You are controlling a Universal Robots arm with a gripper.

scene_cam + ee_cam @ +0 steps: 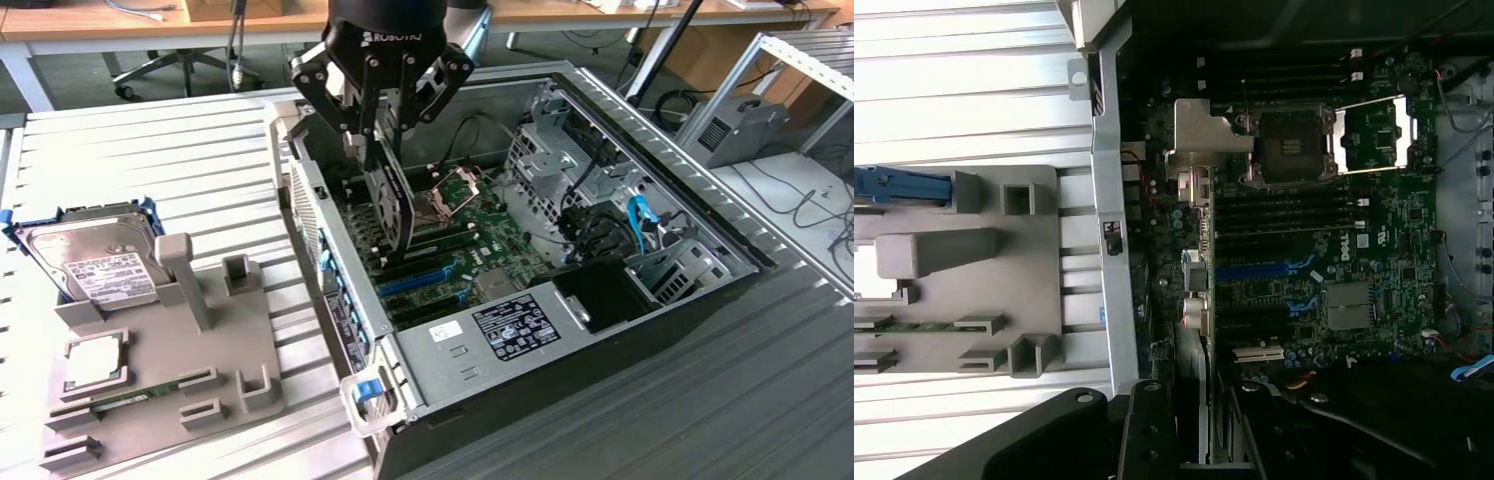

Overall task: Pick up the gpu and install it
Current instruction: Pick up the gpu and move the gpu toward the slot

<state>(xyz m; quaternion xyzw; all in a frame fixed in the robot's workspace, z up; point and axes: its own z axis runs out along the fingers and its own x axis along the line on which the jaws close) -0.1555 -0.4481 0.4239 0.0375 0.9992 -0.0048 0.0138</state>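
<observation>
Gripper (379, 135) seen in the exterior view hangs over the open computer case (304, 210), its black fingers closed on the top edge of the gpu (394, 200). The card hangs edge-down and slightly tilted, with its dark cooler face turned toward the exterior view's left. It sits inside the case opening, above the green motherboard (501, 240) and just up from the blue slots (420, 280); whether its lower edge touches the board I cannot tell. A power supply (514, 325) with a white label lies at the near end of the case. Well apart on the exterior view's left, a grey fixture (174, 340) rests on the slatted table (160, 160), with a hard drive (87, 262) in a blue-handled cradle beside it and a narrow memory stick (127, 395) lying in one of its slots. In the wrist view, the gripper (1194, 440) shows as two dark fingers (1144, 430) with the gpu (1196, 190) clamped between them. The card is seen edge-on, running along just inside the case wall (1109, 200), its silver bracket at the upper end. Beyond it lie the motherboard (1374, 250), the open processor socket (1294, 150) and blue slots (1254, 270). The grey fixture (974, 270) sits outside the wall.
</observation>
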